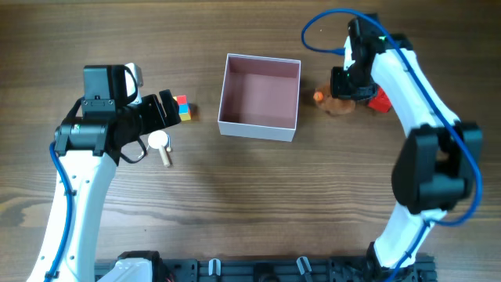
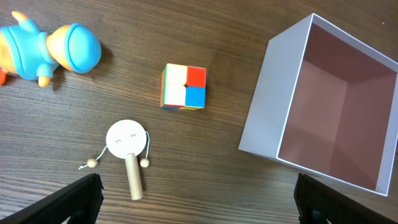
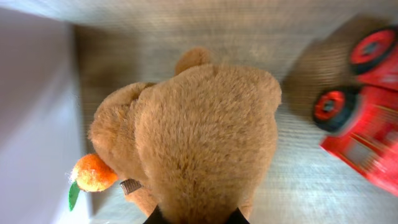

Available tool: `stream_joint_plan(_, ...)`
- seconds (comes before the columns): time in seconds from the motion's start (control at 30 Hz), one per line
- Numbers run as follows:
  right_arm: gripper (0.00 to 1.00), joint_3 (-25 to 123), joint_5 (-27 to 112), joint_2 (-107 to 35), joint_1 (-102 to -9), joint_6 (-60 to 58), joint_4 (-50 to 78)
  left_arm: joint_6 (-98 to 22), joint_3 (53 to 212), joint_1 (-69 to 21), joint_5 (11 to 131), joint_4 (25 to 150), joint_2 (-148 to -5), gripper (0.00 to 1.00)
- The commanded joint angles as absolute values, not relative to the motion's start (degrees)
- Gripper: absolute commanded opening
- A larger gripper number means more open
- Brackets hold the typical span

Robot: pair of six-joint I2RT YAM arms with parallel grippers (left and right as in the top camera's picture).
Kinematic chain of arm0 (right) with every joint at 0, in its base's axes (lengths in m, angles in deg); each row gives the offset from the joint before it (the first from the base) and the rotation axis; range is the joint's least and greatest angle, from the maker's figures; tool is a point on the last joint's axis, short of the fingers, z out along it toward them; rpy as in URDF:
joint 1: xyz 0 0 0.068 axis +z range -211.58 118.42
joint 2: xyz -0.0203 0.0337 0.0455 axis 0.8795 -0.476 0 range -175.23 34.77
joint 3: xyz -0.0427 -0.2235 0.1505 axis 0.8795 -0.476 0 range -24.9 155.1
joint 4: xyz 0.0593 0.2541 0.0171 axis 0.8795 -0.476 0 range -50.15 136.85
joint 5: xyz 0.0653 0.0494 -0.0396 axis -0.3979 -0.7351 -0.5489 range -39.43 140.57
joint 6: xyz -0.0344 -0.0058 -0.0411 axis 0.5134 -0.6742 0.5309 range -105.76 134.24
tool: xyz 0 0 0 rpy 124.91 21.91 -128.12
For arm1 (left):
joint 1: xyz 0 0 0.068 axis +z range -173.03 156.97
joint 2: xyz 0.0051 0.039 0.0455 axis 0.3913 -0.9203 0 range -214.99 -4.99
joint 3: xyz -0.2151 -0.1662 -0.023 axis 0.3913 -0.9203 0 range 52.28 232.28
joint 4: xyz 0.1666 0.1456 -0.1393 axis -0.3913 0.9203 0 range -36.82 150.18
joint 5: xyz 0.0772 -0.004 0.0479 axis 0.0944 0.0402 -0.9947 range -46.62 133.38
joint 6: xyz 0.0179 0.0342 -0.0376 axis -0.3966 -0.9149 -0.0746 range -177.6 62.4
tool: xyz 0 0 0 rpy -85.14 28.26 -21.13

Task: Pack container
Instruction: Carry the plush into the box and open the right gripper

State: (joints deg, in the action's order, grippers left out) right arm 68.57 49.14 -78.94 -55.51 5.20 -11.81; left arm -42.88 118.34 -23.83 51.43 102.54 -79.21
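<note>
The container (image 1: 258, 125), a shallow white box with a pale pink inside, sits empty at mid table; it also shows in the left wrist view (image 2: 267, 118). My right gripper (image 1: 350, 88) is shut on a brown teddy bear (image 3: 199, 137) holding a small orange (image 3: 92, 172), just right of the container. My left gripper (image 2: 199, 202) is open and empty, above the table left of the container. In front of it lie a colour cube (image 2: 184, 86), a small wooden rattle drum (image 2: 128, 143) and a blue and orange toy (image 2: 50, 51).
A red toy car (image 3: 367, 118) lies right of the bear, also in the overhead view (image 1: 380, 100). The colour cube (image 1: 183, 108) and rattle drum (image 1: 160, 143) sit left of the container, by my left arm.
</note>
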Motion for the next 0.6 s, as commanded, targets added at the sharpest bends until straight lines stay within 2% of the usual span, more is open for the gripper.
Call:
stream_joint_plan(0.0, 0.04, 69.3, 49.3, -66.4, -52.1, 0.2, -11.5, -43.2, 119.4, -23.9, 52.3, 102.5, -79.5, 1.0)
stream_joint_plan(0.13, 0.04, 69.3, 49.3, -57.1, -45.5, -6.2, -9.1, -43.2, 119.4, -23.9, 52.3, 102.5, -79.5, 1.0)
stream_joint_plan(0.23, 0.04, 69.3, 49.8, -55.4, -38.9, -10.4, -6.3, -43.2, 119.4, -23.9, 52.3, 102.5, -79.5, 1.0)
stream_joint_plan(0.4, 0.04, 69.3, 57.2, -62.0, -29.5, -16.0, -2.7, -43.2, 119.4, -23.9, 52.3, 102.5, -79.5, 1.0)
stream_joint_plan(0.57, 0.04, 69.3, 58.3, -73.2, -28.5, -22.2, 1.1, -43.2, 119.4, -23.9, 52.3, 102.5, -79.5, 1.0)
